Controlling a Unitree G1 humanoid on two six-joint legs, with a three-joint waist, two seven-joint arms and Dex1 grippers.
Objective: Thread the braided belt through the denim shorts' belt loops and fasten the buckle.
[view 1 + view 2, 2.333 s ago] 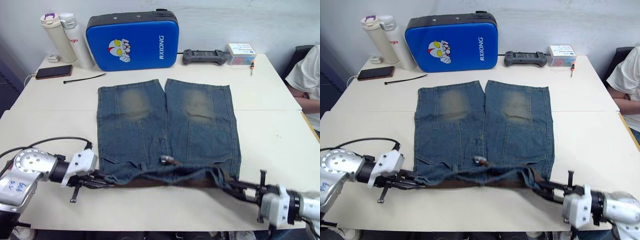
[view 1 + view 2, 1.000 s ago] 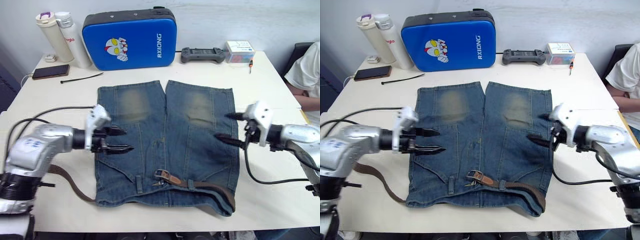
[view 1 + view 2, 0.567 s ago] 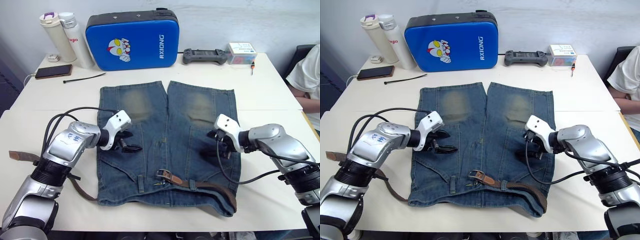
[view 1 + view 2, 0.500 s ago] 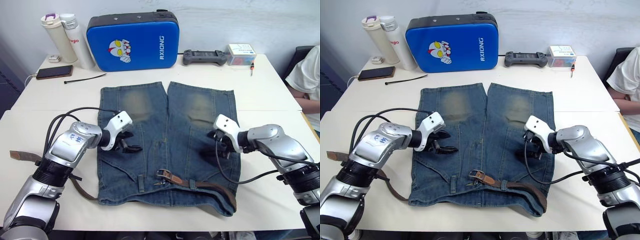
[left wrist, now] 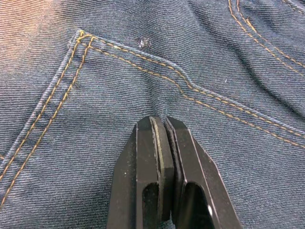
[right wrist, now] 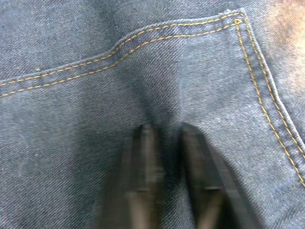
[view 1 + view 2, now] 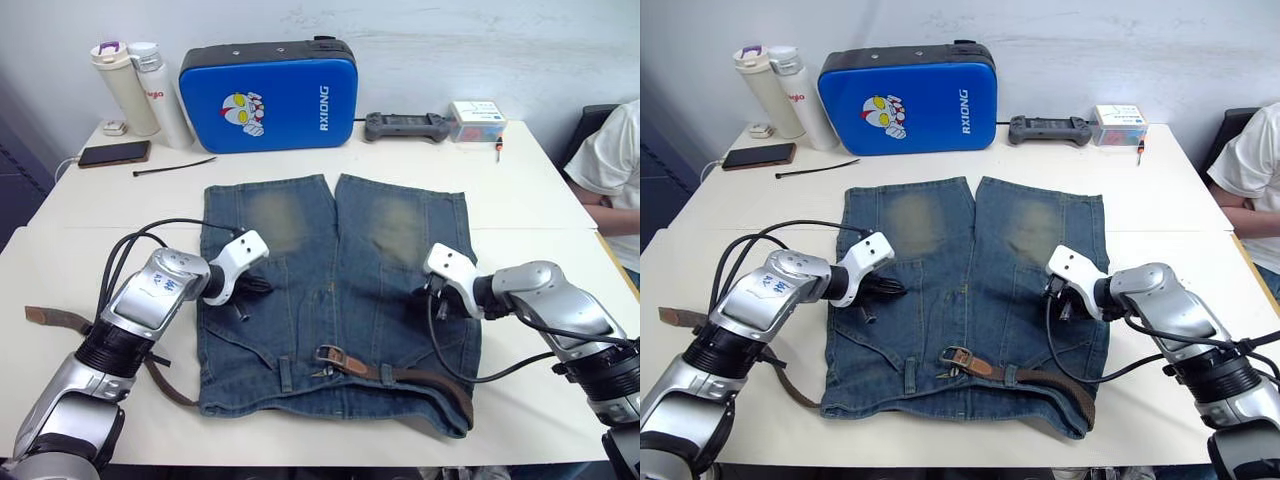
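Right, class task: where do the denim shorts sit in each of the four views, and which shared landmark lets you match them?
Left eye view: the denim shorts lie flat mid-table, nearer than the blue case.
Right eye view: same place, picture centre.
Left wrist view: their fabric lies under the left end effector.
Right wrist view: their fabric lies under the right end effector.
Shared landmark: the orange pocket stitching.

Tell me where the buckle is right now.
In the left eye view, the buckle lies on the denim shorts at mid-waistband, near the table's front edge.
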